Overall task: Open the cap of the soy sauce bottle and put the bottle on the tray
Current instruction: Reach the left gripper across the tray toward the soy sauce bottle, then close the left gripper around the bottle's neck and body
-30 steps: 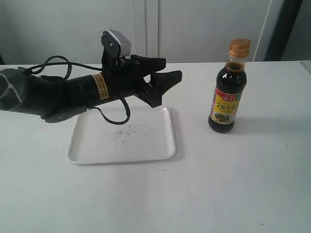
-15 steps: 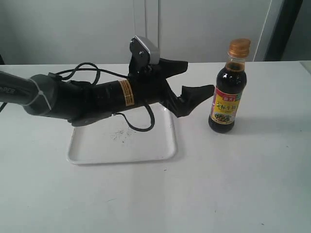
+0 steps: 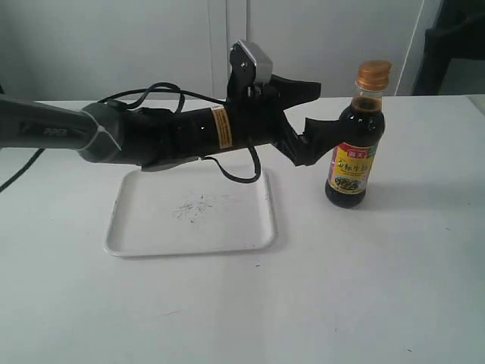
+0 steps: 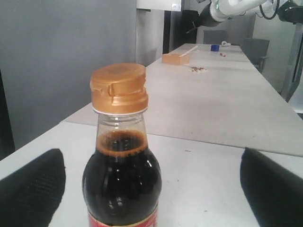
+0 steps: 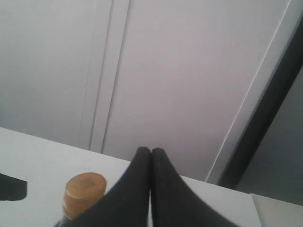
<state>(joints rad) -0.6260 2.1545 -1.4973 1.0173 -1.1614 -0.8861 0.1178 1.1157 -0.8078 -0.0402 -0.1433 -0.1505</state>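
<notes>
The soy sauce bottle (image 3: 355, 140) stands upright on the white table, to the right of the tray (image 3: 121, 227). Its golden-brown cap (image 3: 373, 74) is closed. My left gripper (image 3: 322, 114) reaches in from the left at neck height, open wide, its fingertips just beside the bottle and not touching it. In the left wrist view the bottle (image 4: 122, 179) and cap (image 4: 118, 90) stand close, between the two black fingers (image 4: 31, 189) but nearer one of them. My right gripper (image 5: 150, 152) is shut on nothing, above and to the right of the cap (image 5: 84, 189).
The tray has dark specks (image 3: 193, 206) at its middle, and the left arm and its cable (image 3: 235, 171) hang over the tray's far edge. A wall stands behind the table. The table's far edge runs close behind the bottle.
My left arm has swept right from above the tray to the bottle, and its jaws have widened. A dark shape has appeared at the exterior view's top right corner.
</notes>
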